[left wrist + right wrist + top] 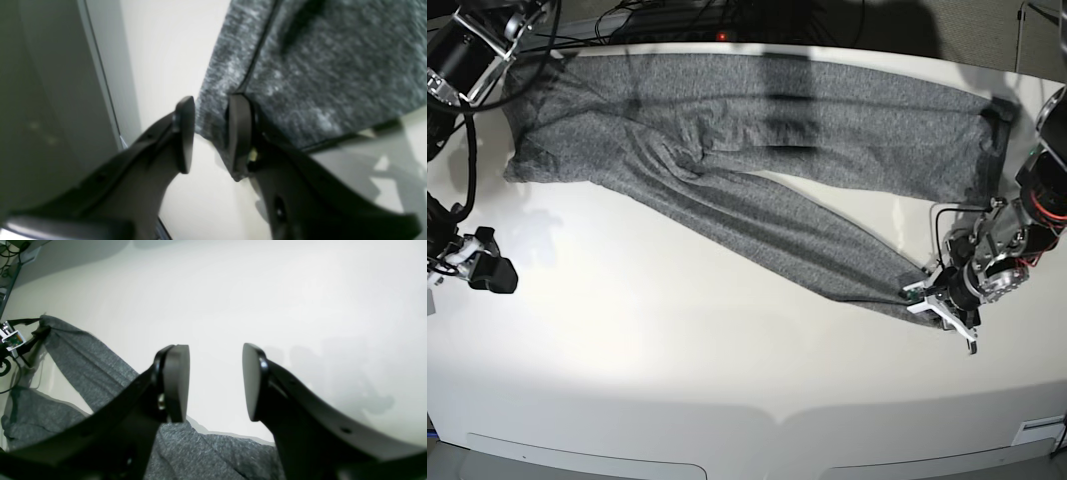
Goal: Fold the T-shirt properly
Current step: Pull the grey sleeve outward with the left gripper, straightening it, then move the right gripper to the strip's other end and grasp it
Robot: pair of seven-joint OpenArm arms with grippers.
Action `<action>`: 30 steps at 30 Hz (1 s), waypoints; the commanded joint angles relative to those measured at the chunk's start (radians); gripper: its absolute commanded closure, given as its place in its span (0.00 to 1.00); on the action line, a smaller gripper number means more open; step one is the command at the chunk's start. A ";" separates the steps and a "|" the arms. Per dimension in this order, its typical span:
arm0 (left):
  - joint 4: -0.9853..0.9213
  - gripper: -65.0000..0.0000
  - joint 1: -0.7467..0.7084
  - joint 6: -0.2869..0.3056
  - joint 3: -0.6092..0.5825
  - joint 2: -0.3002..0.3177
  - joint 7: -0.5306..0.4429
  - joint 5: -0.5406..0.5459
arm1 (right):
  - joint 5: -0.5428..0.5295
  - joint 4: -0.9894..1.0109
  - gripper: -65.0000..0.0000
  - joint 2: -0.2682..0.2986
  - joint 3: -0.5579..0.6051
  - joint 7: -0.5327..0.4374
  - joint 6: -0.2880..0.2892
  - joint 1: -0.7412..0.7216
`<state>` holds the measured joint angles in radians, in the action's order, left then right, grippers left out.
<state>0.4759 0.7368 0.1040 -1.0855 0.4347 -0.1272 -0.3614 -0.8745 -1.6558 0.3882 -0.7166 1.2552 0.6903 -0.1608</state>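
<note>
Where the base view's lower edge begins, the cream tabletop [677, 370] shows a pale front lip with seams, then a wide glossy stretch with a bright patch of reflected light. On this bare surface, at the far left of the base view, the right gripper [215, 383] hangs with its jaws standing apart and nothing between them; its wrist view shows mostly plain tabletop through the gap. At the opposite side, the left gripper [210, 133] sits at the end of one long strip of the T-shirt [757, 150], and the hem of that grey knit lies between its two jaws, one pad against the cloth, the other just beside it; whether the cloth is pinched fast cannot be told. The T-shirt spreads across the farther half of the tabletop, its heather-grey fabric flat but wrinkled, one long strip running along the back edge and another slanting down toward the left gripper. Beyond the back edge lie dark cables [677, 20] with a small red light among them, and a grey wall [50, 100] stands beside the tabletop in the left wrist view.
</note>
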 commanded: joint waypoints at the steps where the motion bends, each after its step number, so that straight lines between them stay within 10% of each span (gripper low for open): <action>1: 0.003 0.86 0.026 -0.021 0.004 0.011 0.006 0.000 | -0.027 -0.018 0.60 0.021 -0.003 -0.016 0.008 -0.019; 3: 0.003 1.00 0.025 -0.037 0.004 0.011 0.005 0.029 | -0.027 -0.018 0.60 0.021 -0.003 -0.016 0.008 -0.019; 12: 0.034 1.00 0.026 -0.237 0.004 0.012 0.114 0.056 | -0.027 -0.018 0.60 0.032 0.014 -0.003 0.008 -0.019; 30: 0.146 1.00 0.025 -0.242 0.004 0.011 0.191 0.086 | 0.293 0.045 0.48 0.086 0.601 -0.089 0.008 0.000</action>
<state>0.6121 0.7258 -0.1131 -1.0866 0.4347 0.0666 -0.2752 -0.5743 -1.5990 0.4606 -0.1097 1.1812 0.6933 -0.1410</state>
